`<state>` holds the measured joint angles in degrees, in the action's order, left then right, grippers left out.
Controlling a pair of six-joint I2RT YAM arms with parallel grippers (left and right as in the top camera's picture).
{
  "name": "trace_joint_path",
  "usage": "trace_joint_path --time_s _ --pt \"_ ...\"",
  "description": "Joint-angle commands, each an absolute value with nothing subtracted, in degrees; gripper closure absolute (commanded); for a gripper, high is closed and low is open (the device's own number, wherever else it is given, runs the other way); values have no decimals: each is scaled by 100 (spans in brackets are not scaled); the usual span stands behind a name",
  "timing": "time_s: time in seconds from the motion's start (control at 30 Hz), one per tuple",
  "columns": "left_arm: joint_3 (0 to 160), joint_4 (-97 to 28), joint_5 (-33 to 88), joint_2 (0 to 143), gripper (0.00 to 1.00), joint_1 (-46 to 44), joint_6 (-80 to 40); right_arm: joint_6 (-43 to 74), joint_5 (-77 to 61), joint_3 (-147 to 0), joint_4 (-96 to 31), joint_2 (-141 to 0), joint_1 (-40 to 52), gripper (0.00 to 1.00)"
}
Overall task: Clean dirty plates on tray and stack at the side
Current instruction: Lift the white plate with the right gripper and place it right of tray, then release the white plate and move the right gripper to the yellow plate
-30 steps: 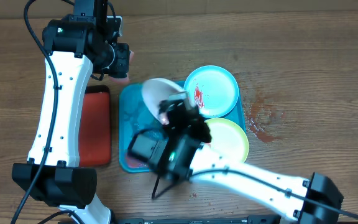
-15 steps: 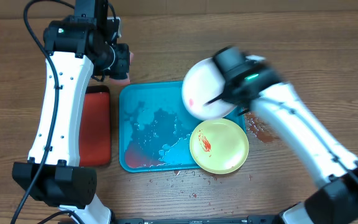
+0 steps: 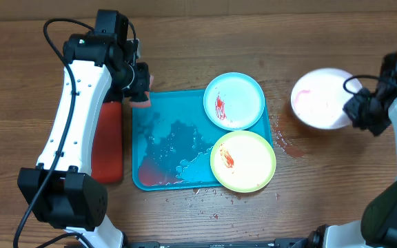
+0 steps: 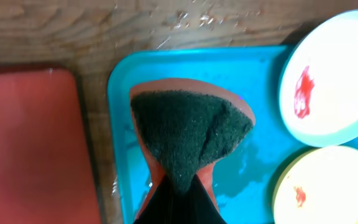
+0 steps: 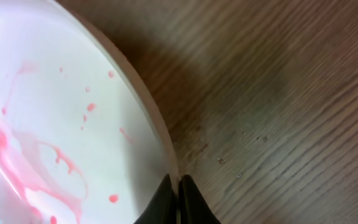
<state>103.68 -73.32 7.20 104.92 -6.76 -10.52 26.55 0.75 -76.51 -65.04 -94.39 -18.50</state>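
**A:** Plates first. From overhead, the white plate (image 3: pixel 320 107) has left the tray (image 3: pixel 164 145) in the last half second. It is now at the upper right of the frame, well apart from the tray, with the right gripper (image 3: pixel 355 107) pinched on its right rim.

**B:** So the side stack is starting?

**A:** I judge so. The cyan plate (image 3: pixel 234 100) and green plate (image 3: pixel 243 162) remain on the tray's right half, both smeared red, so two are left to clean. The left gripper (image 3: pixel 138 86) has come down to the tray's upper-left corner.

**B:** Left wrist view?

**A:** It is clamped on a sponge (image 4: pixel 188 134), dark scrub face showing, over the wet tray. The red tray (image 4: pixel 30 143) fills the left. The gripper itself is mostly cut off at the bottom edge.

**B:** Right wrist?

**A:** The gripper is closed on the white plate's rim, lower centre, and pink streaks remain on the plate. I cannot tell whether it rests on the table (image 5: pixel 278 93) or hangs just above.
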Motion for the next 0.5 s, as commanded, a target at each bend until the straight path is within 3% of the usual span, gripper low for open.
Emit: trace_joint_path --time_s 0.0,0.27,0.3,0.33,0.37,0.47 --pt "10350 -7192 1037 10488 96 -801 -1186 2530 -163 -7041 -6156 -9292 -1857 96" --pt "10350 -7170 967 10488 96 -956 -1181 2722 -167 -5771 -5146 -9292 -1857 96" --pt "10350 -7170 965 10488 96 -958 -1181 2722 -165 -5699 -5100 -9292 -1855 87" --pt "10350 -7170 965 10488 96 -958 -1181 2722 -169 -5666 -5063 -9292 -1857 71" --pt "10350 -7170 965 10490 96 -956 -1181 2718 -174 -5675 -5061 -9292 -1855 66" --pt "10350 -7170 965 10488 96 -956 -1179 2547 -510 -5922 -5343 -9290 -1855 65"
